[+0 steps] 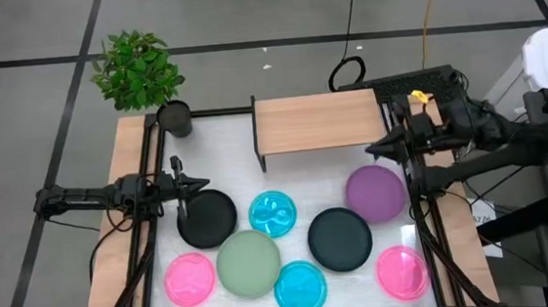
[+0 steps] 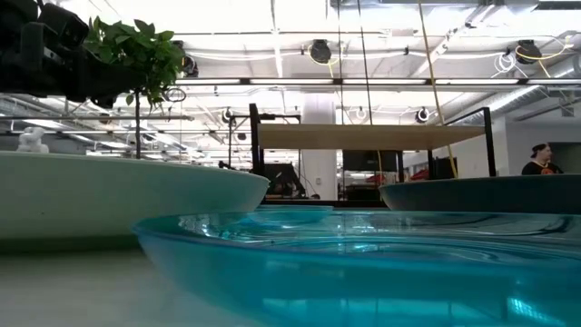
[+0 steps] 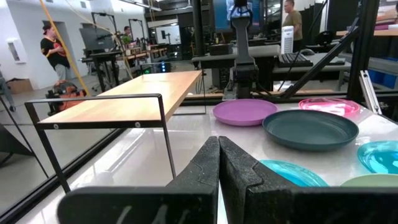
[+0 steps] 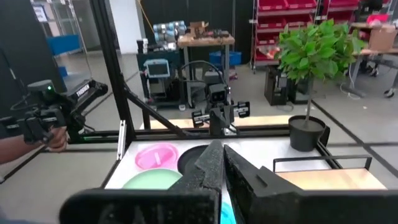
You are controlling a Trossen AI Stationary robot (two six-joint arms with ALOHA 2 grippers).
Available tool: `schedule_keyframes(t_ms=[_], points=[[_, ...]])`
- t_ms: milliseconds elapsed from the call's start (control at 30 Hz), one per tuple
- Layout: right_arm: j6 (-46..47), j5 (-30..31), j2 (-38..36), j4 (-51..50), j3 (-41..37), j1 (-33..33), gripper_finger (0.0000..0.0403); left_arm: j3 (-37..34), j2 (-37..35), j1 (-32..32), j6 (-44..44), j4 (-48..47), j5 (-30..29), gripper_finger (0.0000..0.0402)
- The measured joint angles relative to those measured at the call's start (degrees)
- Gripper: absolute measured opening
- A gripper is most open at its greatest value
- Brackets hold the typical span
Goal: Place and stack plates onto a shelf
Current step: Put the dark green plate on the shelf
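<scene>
Overhead, the shelf (image 1: 318,121) was seen standing at the far edge of the white table (image 1: 224,143), its light wood top bare. All eight plates were laid on the table in front of the shelf, none on it. Nearest the shelf's right end was the purple plate (image 1: 374,192); a cyan plate (image 1: 273,213) was placed before the shelf's left end, with a black plate (image 1: 207,219) just to its left. A dark teal plate (image 1: 340,239) was set between the purple plate and the sage green plate (image 1: 249,262). Farthest from the shelf were a pink plate (image 1: 189,279), a second cyan plate (image 1: 300,287) and a second pink plate (image 1: 402,271). A potted plant (image 1: 138,70) was stood at the table corner left of the shelf.

The left claw (image 1: 201,185) was held fully closed and empty, left of the shelf and above the black plate's far rim. The right claw (image 1: 374,149) was likewise closed tight on nothing, just beside the shelf's right end, above the purple plate's far side.
</scene>
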Motion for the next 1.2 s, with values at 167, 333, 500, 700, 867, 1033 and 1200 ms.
schedule_keyframes(t_ms=[167, 333, 500, 700, 867, 1033, 1200], points=[[2.4, 0.1, 4.1, -2.9, 4.4, 0.0, 0.0, 0.0, 0.0, 0.0, -0.1, -0.2, 0.0, 0.0004], [3.5, 0.1, 6.0, -3.3, 5.2, 0.0, 0.0, 0.0, 0.0, 0.0, -0.2, -1.7, 0.0, 0.0004], [2.7, 1.1, 6.3, -3.2, 5.2, 0.0, 0.0, 0.0, 0.0, 0.0, -0.4, -2.9, 0.0, 0.0004], [1.9, 3.2, 6.4, -4.3, 5.2, 0.0, 0.0, 1.6, 0.1, 0.0, -3.0, -2.1, 0.0, 0.0004], [1.5, 3.1, 6.7, -4.7, 5.2, 0.0, 0.0, 10.2, 1.2, 0.0, -3.5, -7.5, 0.0, 0.0004], [1.4, 3.1, 7.5, -5.3, 5.2, 0.0, 0.0, 22.6, 6.3, 0.0, -4.8, -18.4, 0.0, 0.0004], [1.4, 3.1, 8.0, -5.6, 4.0, 0.0, 0.0, 34.6, 12.9, 0.0, -6.8, -28.0, 0.0, 0.0004]])
